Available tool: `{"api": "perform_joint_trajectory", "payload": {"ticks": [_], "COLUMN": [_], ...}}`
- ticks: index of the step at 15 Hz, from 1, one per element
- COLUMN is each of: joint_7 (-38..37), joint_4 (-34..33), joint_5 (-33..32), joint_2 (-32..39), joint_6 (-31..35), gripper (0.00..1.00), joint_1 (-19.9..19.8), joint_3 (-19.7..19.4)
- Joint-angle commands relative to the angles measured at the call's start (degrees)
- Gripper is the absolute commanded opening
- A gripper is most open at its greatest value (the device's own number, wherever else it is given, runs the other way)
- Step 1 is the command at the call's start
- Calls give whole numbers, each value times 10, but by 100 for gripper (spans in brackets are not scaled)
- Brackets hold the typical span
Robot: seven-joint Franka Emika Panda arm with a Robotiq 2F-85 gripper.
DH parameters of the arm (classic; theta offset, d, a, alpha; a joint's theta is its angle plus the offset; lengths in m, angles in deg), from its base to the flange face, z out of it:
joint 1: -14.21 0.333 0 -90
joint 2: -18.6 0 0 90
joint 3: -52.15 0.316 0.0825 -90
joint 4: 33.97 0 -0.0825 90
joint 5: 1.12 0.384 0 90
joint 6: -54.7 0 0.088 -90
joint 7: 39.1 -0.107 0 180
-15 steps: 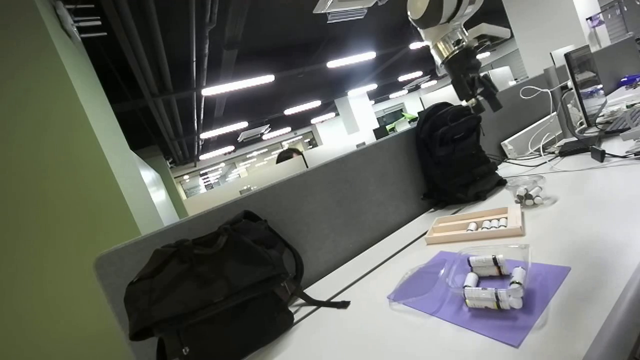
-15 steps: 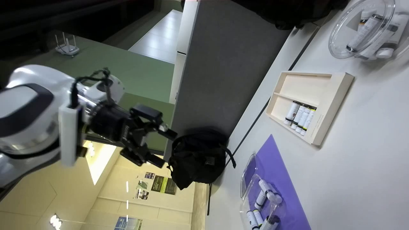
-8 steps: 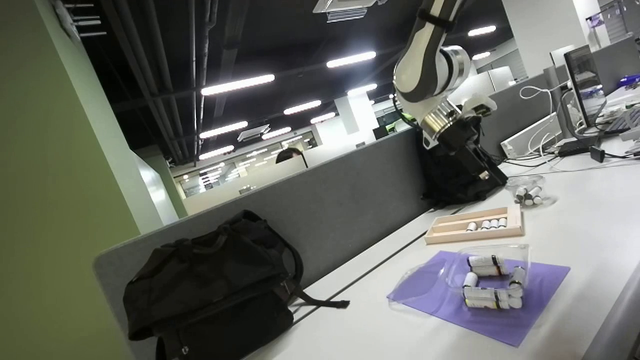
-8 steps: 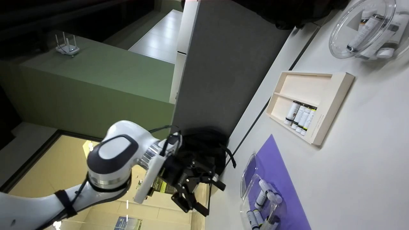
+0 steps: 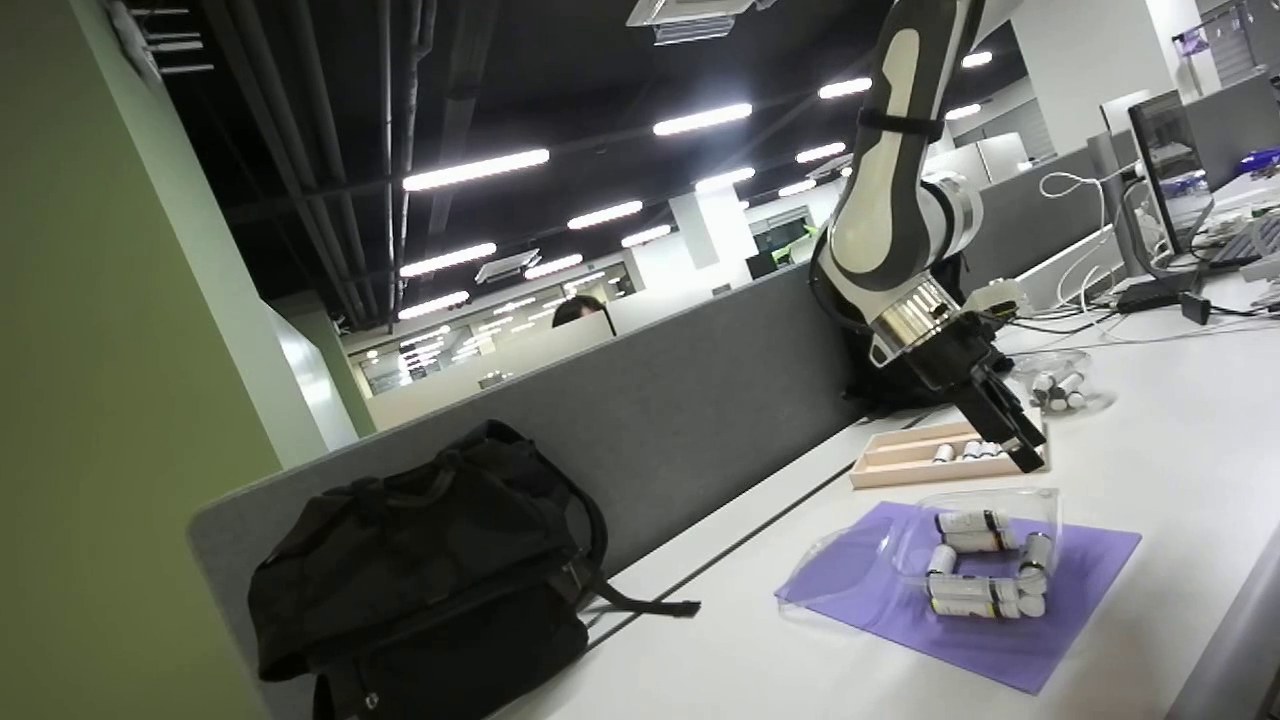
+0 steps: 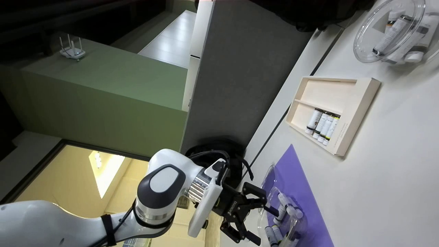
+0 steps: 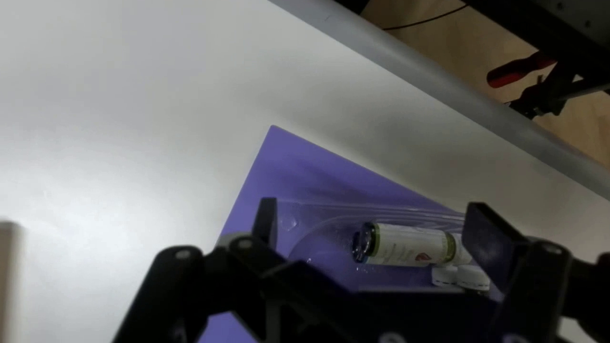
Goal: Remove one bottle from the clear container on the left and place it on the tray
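Observation:
A clear container (image 5: 975,492) stands on the purple mat with several white-labelled bottles in it. It also shows in the wrist view (image 7: 305,209), where a bottle (image 7: 405,244) lies on its side with white caps beside it. The tray (image 6: 353,120) is shallow light wood with a divider; several bottles lie side by side in one compartment. It also shows in an exterior view (image 5: 900,470), partly behind the gripper. My gripper (image 6: 263,224) is open and empty above the clear container. In the wrist view, the bottle shows between the open fingertips (image 7: 376,224).
The purple mat (image 5: 1060,630) lies under the container and its open clear lid (image 5: 840,570). Another clear container (image 6: 356,44) with bottles stands beyond the tray. A grey partition (image 5: 700,370) and black backpacks (image 5: 420,560) line the desk's back. The desk's front edge (image 7: 405,62) runs nearby.
The arm has come down from high above the desk, and the gripper has moved to just above the clear container. The gripper has stayed open. The bottles, containers and tray have not moved.

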Motion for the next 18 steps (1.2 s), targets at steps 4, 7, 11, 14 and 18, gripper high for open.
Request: {"api": "perform_joint_trajectory", "payload": {"ticks": [4, 7, 11, 14, 18], "joint_7": [9, 0, 0, 4, -3], "joint_4": [43, 33, 33, 35, 31], "joint_5": [6, -1, -1, -1, 9], "joint_2": [7, 17, 17, 24, 54], "joint_6": [122, 115, 115, 156, 233], "gripper": [100, 100, 100, 100, 100], "joint_1": [-6, -7, -6, -5, -10], "joint_3": [27, 31, 33, 35, 41]}}
